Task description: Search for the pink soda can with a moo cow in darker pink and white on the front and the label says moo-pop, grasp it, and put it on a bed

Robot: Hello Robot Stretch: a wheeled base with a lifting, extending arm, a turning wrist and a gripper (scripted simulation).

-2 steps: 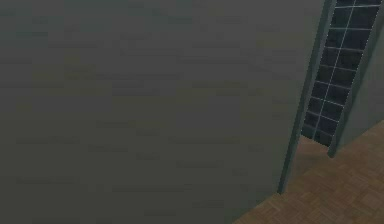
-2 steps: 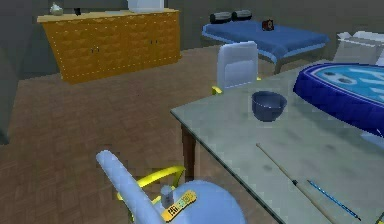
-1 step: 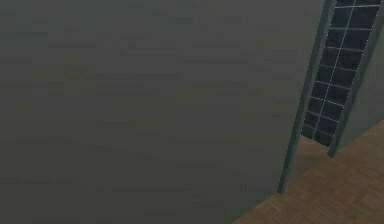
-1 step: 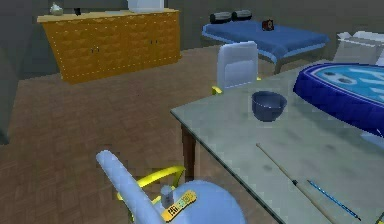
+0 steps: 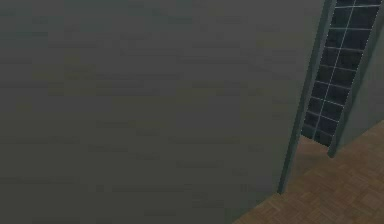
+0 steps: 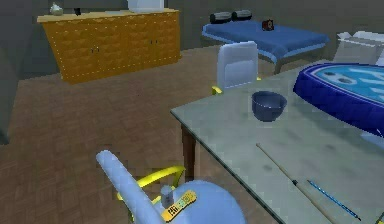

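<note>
Forward view: a dark grey wall point(image 5: 140, 110) stands right ahead, with an open doorway showing a dark tiled wall at the right edge and a strip of wood floor point(image 5: 330, 195) below it.

Arm side view, nearest first:
- A pale blue chair point(image 6: 130, 178) with a yellow frame sits at the bottom, pulled up to a grey-green table point(image 6: 230, 132).
- A thin blue pen-like stick point(image 6: 330, 198) lies on the table near its close end. A dark blue bowl point(image 6: 267, 104) stands further up.
- A big blue patterned round thing point(image 6: 350, 88) sits at the right. I can't tell what it is.
- A second chair point(image 6: 237, 65) is at the table's far side.
- Beyond that is a blue bed point(image 6: 285, 40) with dark pillows point(image 6: 230, 16) at its head.
- A yellow wood dresser point(image 6: 110, 45) stands against the far wall on the left, with small blobs on top too small to name.

I cannot tell where the soda can is. Nothing pink reads as a can on the table, bed or dresser, so I judge this to be the search step, early in the task. The drop-off place is already spotted: the bed, well apart from the robot and past the table. The gripper state cannot be told.

Handling, as a guess: a soda can is light, with a thin, stiff wall that is smooth and a bit slippery, and it dents if squeezed hard. The best hold is from the side across the middle of the body, kept upright and away from the rim. The bed is soft, so the can may tip over. It should go on a flat part, away from the pillows and the edge.
</note>
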